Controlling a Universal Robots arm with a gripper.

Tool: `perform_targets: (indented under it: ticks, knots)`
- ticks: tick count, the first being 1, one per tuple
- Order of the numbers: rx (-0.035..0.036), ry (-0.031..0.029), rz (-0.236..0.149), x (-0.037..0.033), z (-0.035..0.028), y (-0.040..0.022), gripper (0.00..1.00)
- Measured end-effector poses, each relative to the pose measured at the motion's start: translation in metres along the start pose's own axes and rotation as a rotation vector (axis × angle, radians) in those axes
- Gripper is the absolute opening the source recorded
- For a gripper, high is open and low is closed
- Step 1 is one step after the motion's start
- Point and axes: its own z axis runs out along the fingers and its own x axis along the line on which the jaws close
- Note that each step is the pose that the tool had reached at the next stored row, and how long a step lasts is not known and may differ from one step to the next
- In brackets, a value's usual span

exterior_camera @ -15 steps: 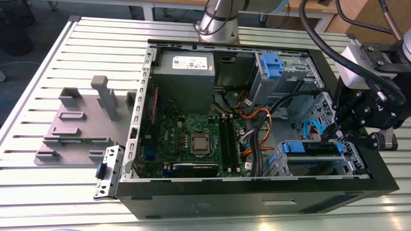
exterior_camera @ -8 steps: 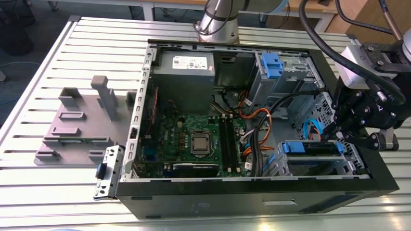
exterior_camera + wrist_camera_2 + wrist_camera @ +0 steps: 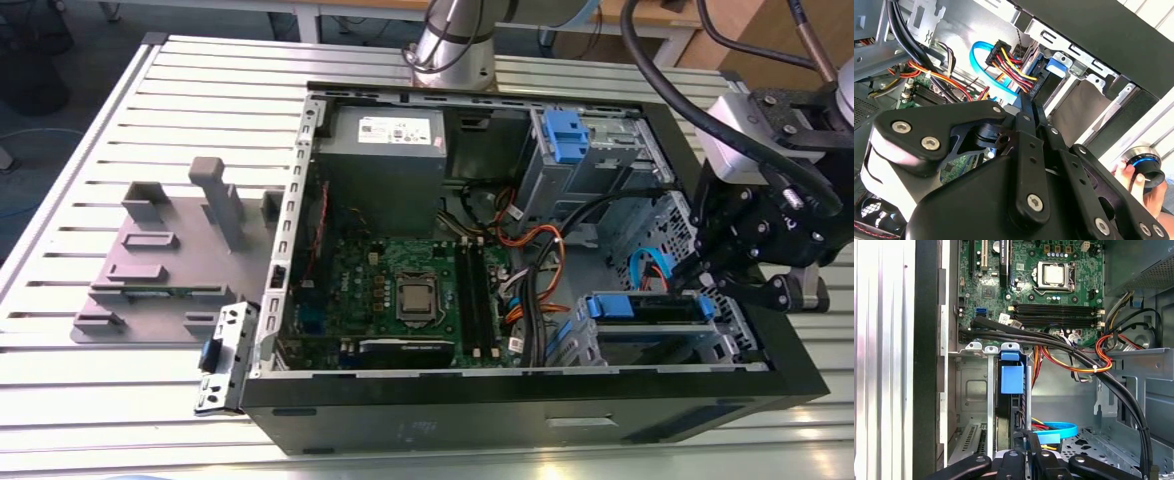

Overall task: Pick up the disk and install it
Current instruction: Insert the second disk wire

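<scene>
The disk (image 3: 650, 307), framed by blue rails, sits in the lower drive bay at the front corner of the open computer case (image 3: 534, 410), on the exterior view's right. In the first wrist view the disk (image 3: 1013, 379) stands edge-on in the metal bay, its blue tab uppermost. My gripper (image 3: 714, 285) hangs just to the right of the disk, its fingers drawn together at the end where the cables run. In the second wrist view the gripper (image 3: 1026, 105) points at the red, yellow and blue cables beside the disk's blue rail (image 3: 1056, 65). Whether the tips touch the disk is hidden.
The case holds a motherboard (image 3: 414, 290), a grey power supply (image 3: 387, 130), an upper bay with a blue clip (image 3: 567, 135) and cable bundles (image 3: 534, 260). A grey fixture (image 3: 160, 260) lies at the exterior view's left. A hand (image 3: 1134, 175) holds a round object outside the case.
</scene>
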Motion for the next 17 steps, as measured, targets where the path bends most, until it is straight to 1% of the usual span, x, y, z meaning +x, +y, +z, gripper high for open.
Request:
perform_targets:
  ticks: [11, 12, 13, 14, 15, 16, 17]
  knots:
    - [0.0007, 0.0, 0.0, 0.0, 0.0, 0.0, 0.19]
    - [0.0008, 0.0, 0.0, 0.0, 0.0, 0.0, 0.25]
    - [0.0009, 0.0, 0.0, 0.0, 0.0, 0.0, 0.25]
    - [0.001, 0.0, 0.0, 0.0, 0.0, 0.0, 0.31]
    - [0.001, 0.0, 0.0, 0.0, 0.0, 0.0, 0.31]
    - [0.0011, -0.0001, 0.0, 0.0, 0.0, 0.0, 0.37]
    - [0.0012, 0.0, 0.0, 0.0, 0.0, 0.0, 0.37]
